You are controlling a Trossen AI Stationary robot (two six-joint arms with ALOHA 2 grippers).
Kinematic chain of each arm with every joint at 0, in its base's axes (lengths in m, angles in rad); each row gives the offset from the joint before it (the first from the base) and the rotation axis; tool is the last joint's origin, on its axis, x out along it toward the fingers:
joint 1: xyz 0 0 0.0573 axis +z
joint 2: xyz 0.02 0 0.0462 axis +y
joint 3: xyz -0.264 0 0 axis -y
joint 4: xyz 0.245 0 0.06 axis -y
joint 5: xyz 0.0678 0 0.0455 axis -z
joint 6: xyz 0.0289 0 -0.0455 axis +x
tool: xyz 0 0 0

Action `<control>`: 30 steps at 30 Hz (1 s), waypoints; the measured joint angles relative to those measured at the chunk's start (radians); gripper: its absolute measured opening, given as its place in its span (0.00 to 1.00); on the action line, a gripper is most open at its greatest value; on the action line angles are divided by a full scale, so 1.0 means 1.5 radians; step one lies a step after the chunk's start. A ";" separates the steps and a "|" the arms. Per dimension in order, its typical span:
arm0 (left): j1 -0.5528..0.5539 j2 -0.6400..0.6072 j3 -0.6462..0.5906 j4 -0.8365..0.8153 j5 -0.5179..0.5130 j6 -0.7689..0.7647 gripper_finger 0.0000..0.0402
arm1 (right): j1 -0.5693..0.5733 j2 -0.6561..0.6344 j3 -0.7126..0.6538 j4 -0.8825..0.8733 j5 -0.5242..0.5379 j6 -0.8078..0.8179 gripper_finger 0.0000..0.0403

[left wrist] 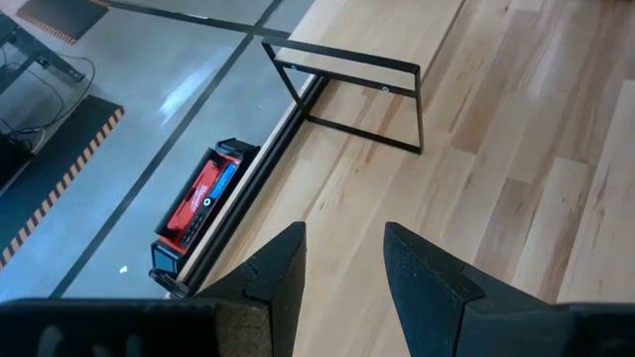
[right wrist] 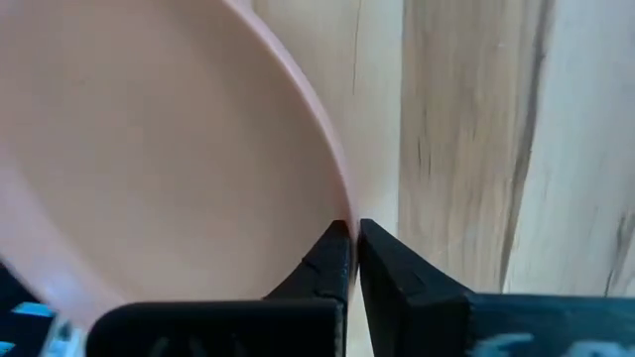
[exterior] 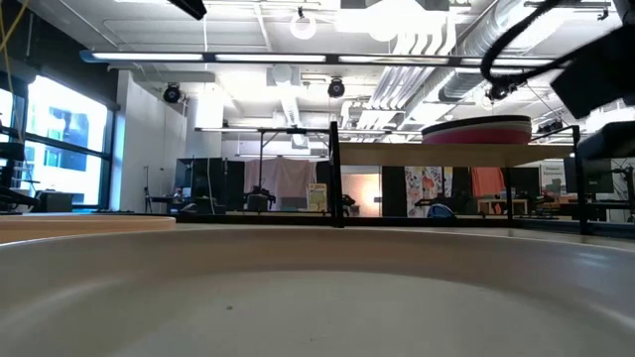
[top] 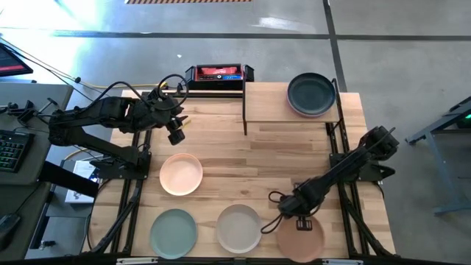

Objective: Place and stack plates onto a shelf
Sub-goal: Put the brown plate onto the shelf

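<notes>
A pinkish-tan plate [top: 302, 243] lies at the table's near right, and my right gripper [top: 302, 222] is shut on its far rim. A peach plate [top: 181, 174], a sage green plate [top: 174, 233] and a white-grey plate [top: 239, 228] rest flat on the table. The shelf [top: 268, 103] stands at the far edge and bears a stack of plates with a charcoal one [top: 311, 94] on top. In the low view the stack [exterior: 476, 130] shows a magenta edge. My left gripper [top: 175, 132] hangs open above the table's far left, and nothing lies between its fingers [left wrist: 278, 273]. My right gripper pinches the pinkish-tan plate's rim [right wrist: 335, 193] between its two fingers, one finger [right wrist: 322, 263] inside the plate and the other [right wrist: 397, 268] outside. The fingers come steeply from above at the plate's far side. Whether the plate is clear of the table I cannot tell.
A black-and-red box [top: 215, 73] sits beyond the table's far edge, left of the shelf. The shelf's black frame posts [left wrist: 347, 104] stand on the planks. The white-grey plate's rim [exterior: 317, 297] fills the low view's foreground. Bare planks lie between the peach plate and the shelf.
</notes>
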 joint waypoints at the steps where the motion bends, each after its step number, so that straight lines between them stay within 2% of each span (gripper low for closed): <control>1: 0.000 0.000 0.000 0.000 0.000 0.000 0.32 | 0.000 -0.008 0.000 -0.002 0.002 0.010 0.00; 15: 0.000 0.000 0.000 0.000 0.002 -0.032 0.32 | -0.039 -0.146 0.000 -0.058 0.086 0.125 0.00; 30: 0.000 0.000 0.000 0.000 0.003 -0.035 0.32 | -0.188 -0.275 0.000 -0.062 0.138 0.185 0.00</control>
